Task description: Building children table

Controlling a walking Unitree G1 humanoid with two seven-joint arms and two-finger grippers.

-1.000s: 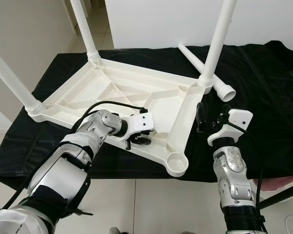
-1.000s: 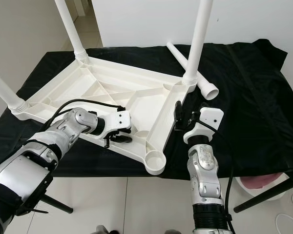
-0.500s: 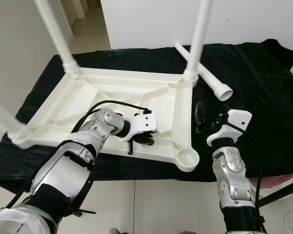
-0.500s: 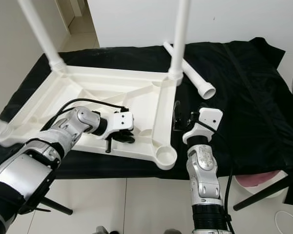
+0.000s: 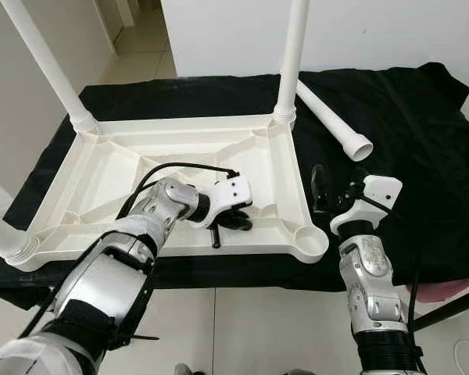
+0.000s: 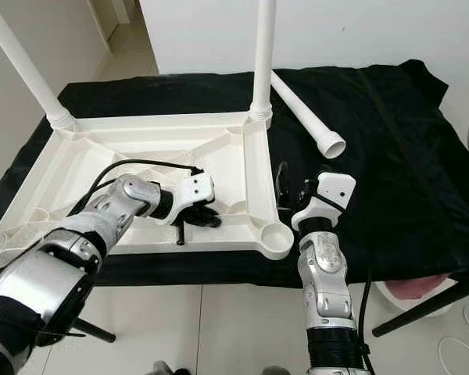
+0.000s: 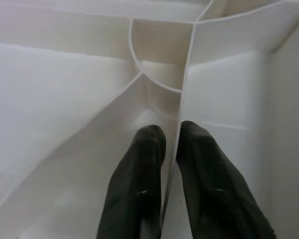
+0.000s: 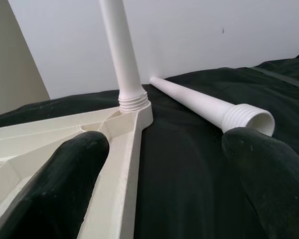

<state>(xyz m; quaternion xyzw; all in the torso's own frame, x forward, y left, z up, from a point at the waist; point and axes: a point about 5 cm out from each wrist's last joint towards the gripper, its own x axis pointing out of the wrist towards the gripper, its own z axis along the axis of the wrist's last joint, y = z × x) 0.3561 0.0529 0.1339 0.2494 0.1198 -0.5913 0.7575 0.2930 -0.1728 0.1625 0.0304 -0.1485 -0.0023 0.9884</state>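
**Left eye view: tabletop turned square, left hand pinching a rib**

White moulded plastic tabletop (image 5: 180,137) lies upside down on the black-cloth worktop (image 5: 406,117), ribbed underside up, toward the left and front edges. Three smooth tapered legs (image 5: 293,55) stand screwed into corners; front-right corner socket (image 5: 311,241) is vacant. Loose leg (image 5: 332,125), threaded end open, lies near the worktop's back right. Left hand (image 7: 172,149) is clamped tight on a thin rib. Right hand (image 5: 332,187) gapes wide, holding nothing, just beside the tabletop. Since a second ago the tabletop has rotated from skewed to parallel with the front edge.
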